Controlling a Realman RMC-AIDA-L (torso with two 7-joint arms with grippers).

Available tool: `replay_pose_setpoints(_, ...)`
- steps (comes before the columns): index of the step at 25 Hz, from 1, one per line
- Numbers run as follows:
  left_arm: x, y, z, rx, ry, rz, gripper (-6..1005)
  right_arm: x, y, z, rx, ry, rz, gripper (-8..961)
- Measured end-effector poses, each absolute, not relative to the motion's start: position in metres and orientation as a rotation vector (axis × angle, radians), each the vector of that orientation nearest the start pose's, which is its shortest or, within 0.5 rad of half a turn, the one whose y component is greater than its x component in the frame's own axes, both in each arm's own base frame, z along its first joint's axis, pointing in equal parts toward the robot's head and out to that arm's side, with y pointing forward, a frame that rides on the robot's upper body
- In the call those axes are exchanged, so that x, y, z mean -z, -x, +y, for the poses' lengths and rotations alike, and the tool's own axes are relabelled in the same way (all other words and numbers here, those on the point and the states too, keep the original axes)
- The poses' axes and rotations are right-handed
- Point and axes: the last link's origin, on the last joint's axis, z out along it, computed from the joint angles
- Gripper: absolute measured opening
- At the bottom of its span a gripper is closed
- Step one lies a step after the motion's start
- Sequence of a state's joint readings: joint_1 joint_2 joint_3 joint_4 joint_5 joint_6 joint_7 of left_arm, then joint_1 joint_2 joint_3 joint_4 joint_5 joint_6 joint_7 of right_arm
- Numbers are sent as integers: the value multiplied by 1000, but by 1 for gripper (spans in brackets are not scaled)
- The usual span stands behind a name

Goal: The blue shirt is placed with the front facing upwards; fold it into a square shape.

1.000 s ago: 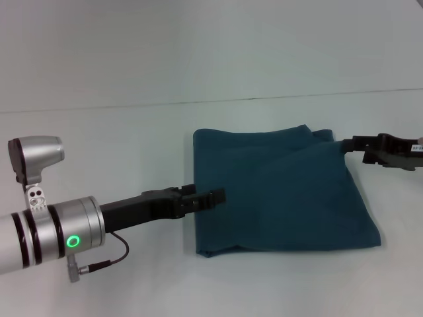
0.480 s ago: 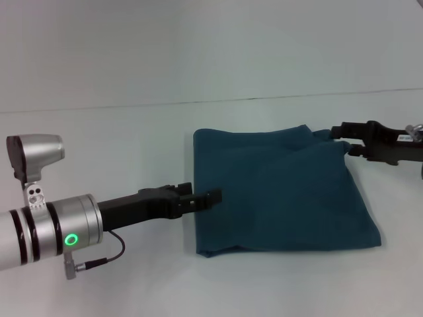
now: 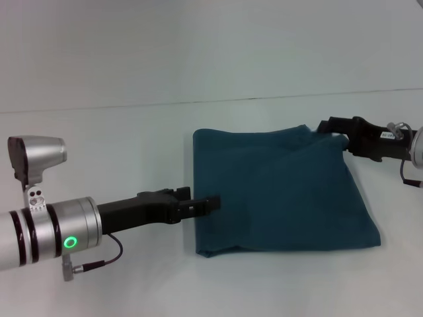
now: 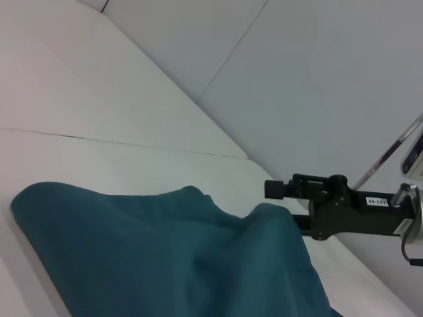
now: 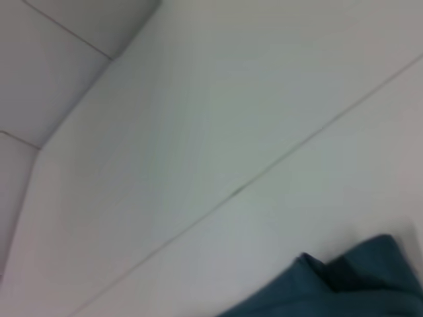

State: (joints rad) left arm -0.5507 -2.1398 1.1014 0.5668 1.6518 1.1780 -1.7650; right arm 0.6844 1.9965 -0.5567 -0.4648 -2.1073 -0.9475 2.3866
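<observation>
Head view shows the blue shirt point(image 3: 281, 191) lying folded into a near-square block on the white surface point(image 3: 99, 145), right of centre. Its sides run roughly with the surface's edges, slightly skewed, so the near right corner juts out farthest right; no axis is clearly longer. A diagonal crease crosses the top layer from the far right corner down toward the left edge.

Left pincer point(image 3: 210, 203) reaches in low from the left, its tips at the shirt's left edge, about midway along it; whether its fingers are apart or together I cannot tell. Right pincer point(image 3: 328, 125) comes in from the right at the shirt's far right corner, tips just at the cloth; the left wrist view shows it point(image 4: 281, 198) beside a raised hump of fabric, two fingers stacked with a gap between them.

Compared with a second ago, the right pincer has moved inward along the far right corner, and the left pincer has pulled back slightly. The shirt's outline is unchanged.
</observation>
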Motion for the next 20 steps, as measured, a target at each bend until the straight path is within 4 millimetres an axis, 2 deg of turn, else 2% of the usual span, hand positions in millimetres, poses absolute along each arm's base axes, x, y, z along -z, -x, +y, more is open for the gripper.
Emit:
replay_pose_setpoints(5,69,228,352,783,2533,-1208,903,-28,-307,418,-748,1709,1822,640)
replay_pose_setpoints(16,69,228,353,780,2530,-1204,901,-17,-308,416,-679,1775,1735,382)
replay_pose_setpoints(20,69,228,353,779,2527,-1204,900,-14,-303,420,-661,1804,1669,211)
